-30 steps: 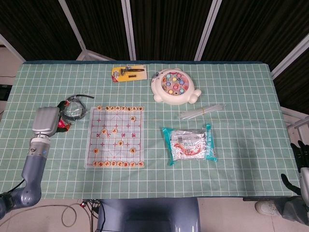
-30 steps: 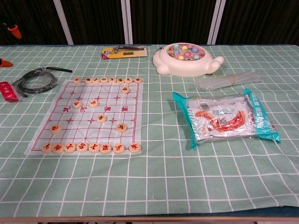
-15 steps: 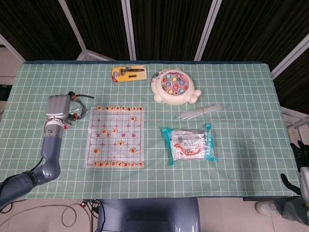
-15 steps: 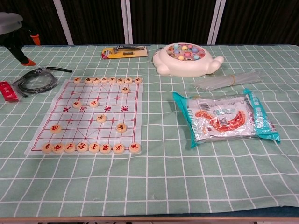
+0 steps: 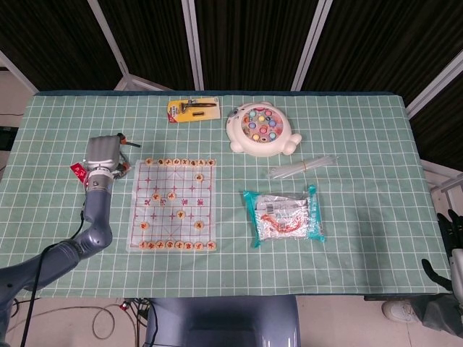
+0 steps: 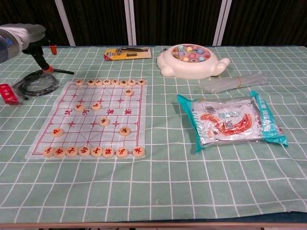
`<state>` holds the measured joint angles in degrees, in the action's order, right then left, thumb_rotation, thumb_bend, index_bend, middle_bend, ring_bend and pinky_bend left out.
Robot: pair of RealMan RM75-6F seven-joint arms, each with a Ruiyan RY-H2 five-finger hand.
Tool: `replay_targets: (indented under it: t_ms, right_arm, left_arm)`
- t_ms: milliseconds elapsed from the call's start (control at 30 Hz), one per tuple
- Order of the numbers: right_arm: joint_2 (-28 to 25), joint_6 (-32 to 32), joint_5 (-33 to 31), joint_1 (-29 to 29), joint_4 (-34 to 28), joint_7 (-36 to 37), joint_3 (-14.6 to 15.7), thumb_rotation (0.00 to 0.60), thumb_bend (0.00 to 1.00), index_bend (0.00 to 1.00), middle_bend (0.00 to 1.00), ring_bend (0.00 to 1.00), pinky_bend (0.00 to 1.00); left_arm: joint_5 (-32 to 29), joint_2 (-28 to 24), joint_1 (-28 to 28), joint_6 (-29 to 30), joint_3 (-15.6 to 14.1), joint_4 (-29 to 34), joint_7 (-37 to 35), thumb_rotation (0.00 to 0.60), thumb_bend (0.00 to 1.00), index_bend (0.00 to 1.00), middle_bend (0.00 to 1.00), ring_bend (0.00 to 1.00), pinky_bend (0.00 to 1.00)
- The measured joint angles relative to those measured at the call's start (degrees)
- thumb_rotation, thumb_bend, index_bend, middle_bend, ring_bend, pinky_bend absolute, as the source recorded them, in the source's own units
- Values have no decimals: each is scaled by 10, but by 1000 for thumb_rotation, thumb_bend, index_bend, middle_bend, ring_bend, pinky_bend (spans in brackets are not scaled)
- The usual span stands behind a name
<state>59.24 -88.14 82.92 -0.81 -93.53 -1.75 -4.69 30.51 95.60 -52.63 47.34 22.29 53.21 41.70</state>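
Note:
My left hand [image 5: 103,155] hangs over the left part of the table, just left of the Chinese chess board [image 5: 173,204]. In the chest view the left hand [image 6: 42,56] shows dark fingers with orange tips spread apart, one tip pointing down at the coiled black cable [image 6: 36,82]. It holds nothing that I can see. A small red box [image 6: 7,93] lies left of the cable. My right hand [image 5: 450,242] is off the table's right edge, low down, fingers apart and empty.
The chess board [image 6: 93,117] carries several round pieces. A yellow tool card [image 5: 192,110] and a white fishing toy [image 5: 262,130] lie at the back. A bundle of clear sticks [image 5: 300,168] and a teal snack bag [image 5: 283,215] lie right of the middle.
My left arm has swung right and toward the back, from the table's left edge to above the cable coil, coming into the chest view. The right hand has not moved.

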Motion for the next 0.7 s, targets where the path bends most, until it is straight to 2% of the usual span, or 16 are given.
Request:
replay_targets:
  t_ms: [467,700]
  right_arm:
    - [-2,1,-7,0,0,9,-3,600,343,0,0,0,0]
    - [-3,1,-8,-1,-1,13,-4,600,343,0,0,0,0]
  left_arm:
    - [-23,89,-59,-73,-3,-164,8,600,237,440,955,892,973]
    - [-22,123,-77,-101,-3,-222,6,600,239,444,954,892,973]
